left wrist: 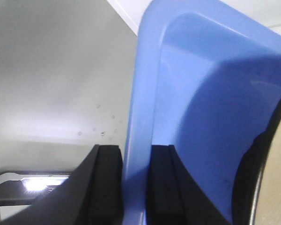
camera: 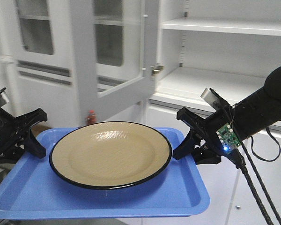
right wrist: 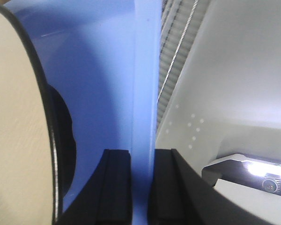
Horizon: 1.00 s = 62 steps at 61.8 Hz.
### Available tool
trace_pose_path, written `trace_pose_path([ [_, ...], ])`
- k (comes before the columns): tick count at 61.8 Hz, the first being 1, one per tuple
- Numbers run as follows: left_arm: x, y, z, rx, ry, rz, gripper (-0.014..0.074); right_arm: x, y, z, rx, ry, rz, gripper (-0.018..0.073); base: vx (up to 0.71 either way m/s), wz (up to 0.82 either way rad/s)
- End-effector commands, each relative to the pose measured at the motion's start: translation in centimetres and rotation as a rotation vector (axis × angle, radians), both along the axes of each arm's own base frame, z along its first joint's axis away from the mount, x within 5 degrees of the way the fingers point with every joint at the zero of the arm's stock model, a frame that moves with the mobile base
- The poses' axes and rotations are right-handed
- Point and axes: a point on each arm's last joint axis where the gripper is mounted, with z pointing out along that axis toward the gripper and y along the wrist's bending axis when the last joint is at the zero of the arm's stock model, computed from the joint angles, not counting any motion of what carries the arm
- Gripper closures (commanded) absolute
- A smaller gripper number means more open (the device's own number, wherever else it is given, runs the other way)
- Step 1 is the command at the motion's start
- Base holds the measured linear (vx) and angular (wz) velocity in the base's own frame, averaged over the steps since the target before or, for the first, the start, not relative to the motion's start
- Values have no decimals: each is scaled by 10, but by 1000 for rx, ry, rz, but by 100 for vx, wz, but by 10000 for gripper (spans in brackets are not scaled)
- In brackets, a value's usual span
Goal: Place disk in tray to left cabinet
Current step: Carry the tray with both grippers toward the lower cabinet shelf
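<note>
The tan disk (camera: 110, 153) with a thin black rim lies flat in the blue tray (camera: 33, 197), which is held up in the air in front of the cabinets. My left gripper (camera: 35, 140) is shut on the tray's left rim (left wrist: 136, 154). My right gripper (camera: 183, 140) is shut on the tray's right rim (right wrist: 143, 154). The disk's edge shows in the left wrist view (left wrist: 276, 178) and the right wrist view (right wrist: 14, 131). The pale grey-white cabinet shelf (camera: 210, 84) with a slotted upright rail (camera: 184, 33) lies behind and to the right of the tray.
An open cabinet door with glass panes (camera: 114, 47) stands behind the tray, its latch (camera: 156, 69) at the edge. A small red-capped bottle (camera: 91, 117) stands behind the tray. Lower cabinet fronts (camera: 262, 187) are at the right.
</note>
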Motion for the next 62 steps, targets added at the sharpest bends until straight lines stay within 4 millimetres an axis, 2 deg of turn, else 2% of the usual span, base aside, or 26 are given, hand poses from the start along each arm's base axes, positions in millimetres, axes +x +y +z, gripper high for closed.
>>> trace_pose_path([
  [1, -16, -16, 36, -148, -79, -17, 596, -20, 12, 42, 167, -54, 42, 565, 12, -55],
  [34, -16, -16, 36, -148, -79, -17, 596, -20, 12, 42, 167, -54, 42, 565, 15, -50],
  [62, -16, -16, 36, -148, -79, -17, 596, -20, 12, 42, 167, -54, 42, 565, 22, -23],
])
